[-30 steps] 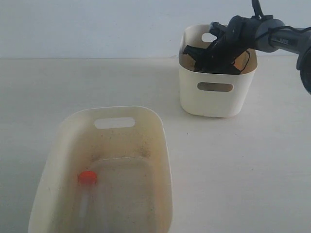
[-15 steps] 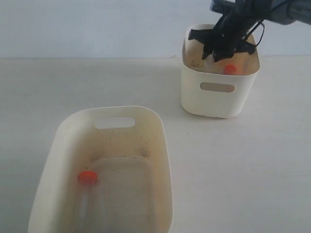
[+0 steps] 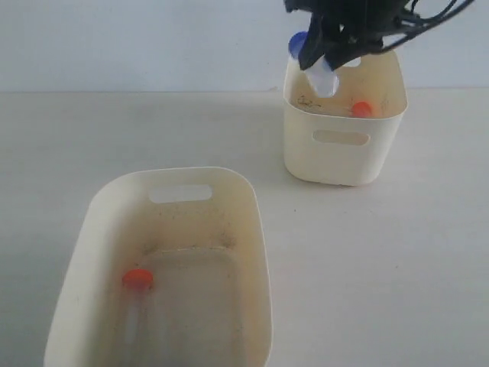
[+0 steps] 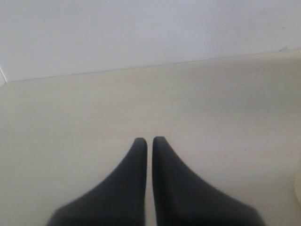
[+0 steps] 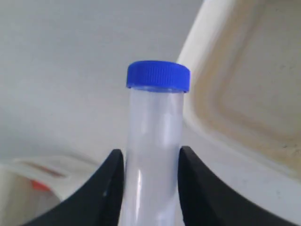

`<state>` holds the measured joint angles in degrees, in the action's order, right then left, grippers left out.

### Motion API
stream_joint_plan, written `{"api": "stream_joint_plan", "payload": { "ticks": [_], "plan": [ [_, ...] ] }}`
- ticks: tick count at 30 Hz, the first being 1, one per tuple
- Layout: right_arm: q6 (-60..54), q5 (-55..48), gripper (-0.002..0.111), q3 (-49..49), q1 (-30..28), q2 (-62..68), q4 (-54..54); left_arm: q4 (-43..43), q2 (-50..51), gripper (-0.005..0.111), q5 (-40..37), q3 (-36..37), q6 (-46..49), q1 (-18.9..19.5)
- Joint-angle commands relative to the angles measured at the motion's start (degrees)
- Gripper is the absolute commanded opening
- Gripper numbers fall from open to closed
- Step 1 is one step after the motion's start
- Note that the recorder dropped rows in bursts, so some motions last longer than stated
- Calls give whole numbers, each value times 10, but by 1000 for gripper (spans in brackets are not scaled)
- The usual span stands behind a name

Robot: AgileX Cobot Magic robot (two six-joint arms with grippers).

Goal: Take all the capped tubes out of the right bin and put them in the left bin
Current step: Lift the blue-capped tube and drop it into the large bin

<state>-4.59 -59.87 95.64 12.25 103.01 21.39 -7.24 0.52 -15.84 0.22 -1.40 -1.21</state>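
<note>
Clearly the blue tube (image 3: 318,74) is the one in hand: it hangs tilted just above the right bin (image 3: 340,157), over the rim on the side facing the left bin (image 3: 256,229), cap (image 5: 158,75) pointing up and away. The right gripper (image 5: 150,151) pinches it on the clear body below the cap, one finger on each side. That grip leaves the cap free and keeps the tube from rolling. It looks high enough over the right bin to clear the wall on the way across.

Inside the right bin an orange tube (image 3: 361,109) lies against the front wall, only its cap showing, so one more trip seems needed. A second orange tube (image 3: 137,294) lies in the left bin, well apart from the right bin and nearer the exterior camera.

The left gripper (image 4: 146,140) has its fingers pressed together on nothing, over bare table (image 4: 211,103). It sits well away from the right bin, on the left bin's side.
</note>
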Motion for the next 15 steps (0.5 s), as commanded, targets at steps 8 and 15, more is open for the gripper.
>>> {"api": "stream_joint_plan", "payload": {
  "ticks": [8,15],
  "plan": [
    [-32,133,0,-284,161,-192,83,4,-1,4,9,-2,-7,1],
    [-31,236,0,-372,257,-183,118,4,-1,4,9,-2,-7,1]
  ]
}}
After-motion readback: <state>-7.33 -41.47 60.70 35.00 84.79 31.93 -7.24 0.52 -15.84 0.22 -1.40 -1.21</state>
